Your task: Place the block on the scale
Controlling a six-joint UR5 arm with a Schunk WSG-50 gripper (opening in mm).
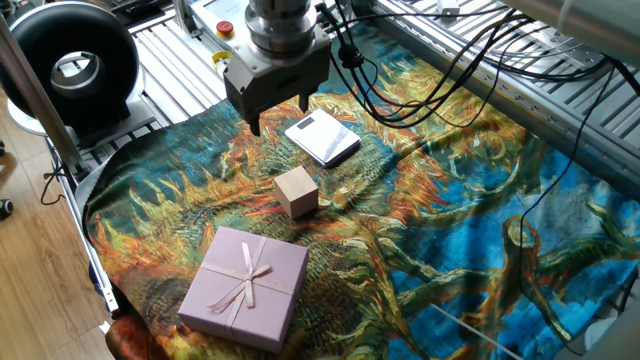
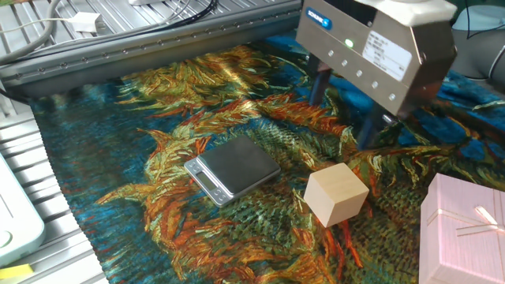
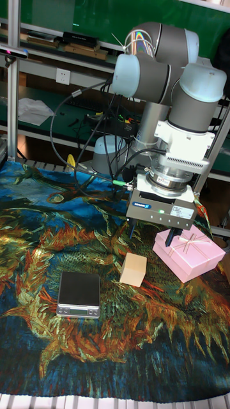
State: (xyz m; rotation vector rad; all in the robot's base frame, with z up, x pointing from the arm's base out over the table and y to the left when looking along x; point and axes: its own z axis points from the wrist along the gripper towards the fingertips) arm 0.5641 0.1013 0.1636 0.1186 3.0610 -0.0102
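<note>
In one fixed view, the block sits on the patterned cloth covering the surface, between the scale and the pink gift box, touching neither. The tool hangs above the cloth just beside the scale, on the side away from the block, its two fingers apart and holding nothing.

In the other fixed view, the block stands just beside the scale. The tool hovers above and behind the block, fingers spread. The gift box lies beside the block, away from the scale.

In the tall fixed view, the block rests between the scale and the gift box. The tool is above the block, empty.
</note>
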